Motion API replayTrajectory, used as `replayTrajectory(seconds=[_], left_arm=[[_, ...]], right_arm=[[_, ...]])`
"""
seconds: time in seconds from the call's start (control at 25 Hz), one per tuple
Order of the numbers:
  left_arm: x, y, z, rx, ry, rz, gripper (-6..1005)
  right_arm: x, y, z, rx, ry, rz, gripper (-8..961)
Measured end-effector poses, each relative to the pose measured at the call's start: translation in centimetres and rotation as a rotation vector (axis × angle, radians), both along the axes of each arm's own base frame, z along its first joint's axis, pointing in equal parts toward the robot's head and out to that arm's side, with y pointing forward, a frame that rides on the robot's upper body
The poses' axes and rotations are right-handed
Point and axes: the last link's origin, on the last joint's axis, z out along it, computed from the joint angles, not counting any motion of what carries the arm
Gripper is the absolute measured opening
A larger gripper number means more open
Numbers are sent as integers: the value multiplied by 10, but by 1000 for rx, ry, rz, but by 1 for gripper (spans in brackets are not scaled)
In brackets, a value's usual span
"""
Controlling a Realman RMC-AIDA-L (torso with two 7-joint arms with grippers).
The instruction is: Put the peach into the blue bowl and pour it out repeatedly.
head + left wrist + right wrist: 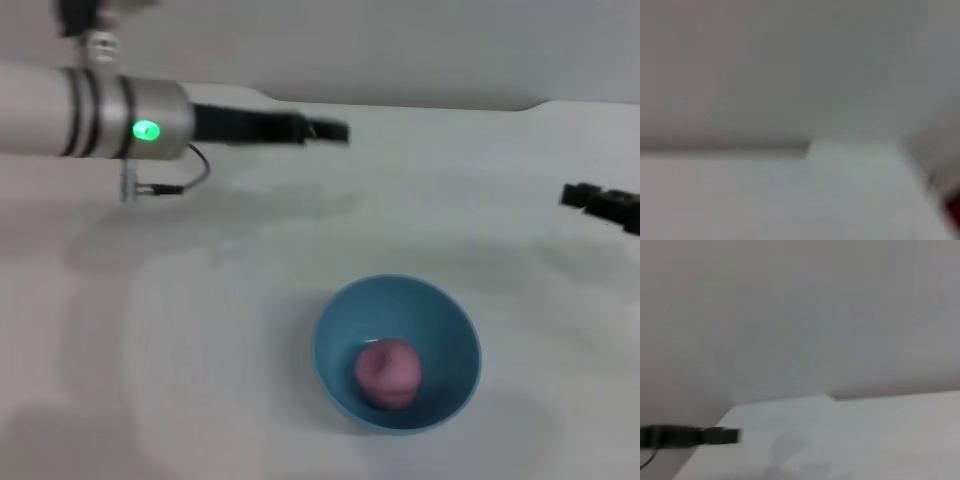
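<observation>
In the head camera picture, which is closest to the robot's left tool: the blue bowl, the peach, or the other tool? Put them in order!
Measured from the left tool, up near the top middle of the picture:
1. Blue bowl, near the front middle; its rim comes closest.
2. Peach, lying inside the bowl, slightly farther.
3. Right tool, at the right edge, farthest.

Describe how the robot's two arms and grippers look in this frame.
The left arm is a white cylinder with dark rings, a silver collar carrying a lit green light, and a thin black cable looping beneath. Its left gripper is long, slim and black. Of the right arm only the black right gripper shows.
</observation>
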Motion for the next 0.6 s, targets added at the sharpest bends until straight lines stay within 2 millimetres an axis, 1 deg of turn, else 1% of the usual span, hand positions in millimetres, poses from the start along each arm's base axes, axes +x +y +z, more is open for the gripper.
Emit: replayTrajectory(seconds=[0.04,0.08,0.16,0.2,0.28,0.36,0.48,0.52,0.6], left_arm=[[-11,-1,9,61,-91,36,700],[-11,-1,9,61,-91,36,699],[-29,-4,23,172,-230,87,699],[-42,-7,32,250,-307,124,699],[-62,-14,44,379,-414,171,698],[-77,-21,52,489,-478,207,697],[-97,-31,56,616,-483,237,697],[-102,-34,57,659,-454,228,696],[-106,-37,57,719,-377,186,696]], right_arm=[[6,0,3,42,52,-46,358],[6,0,3,42,52,-46,358],[16,0,11,138,160,-123,359],[22,-1,16,193,212,-160,359],[32,-6,25,287,282,-198,359],[43,-13,34,391,338,-233,359],[58,-25,44,558,398,-278,359],[62,-29,45,614,390,-280,359],[66,-34,41,707,297,-250,359]])
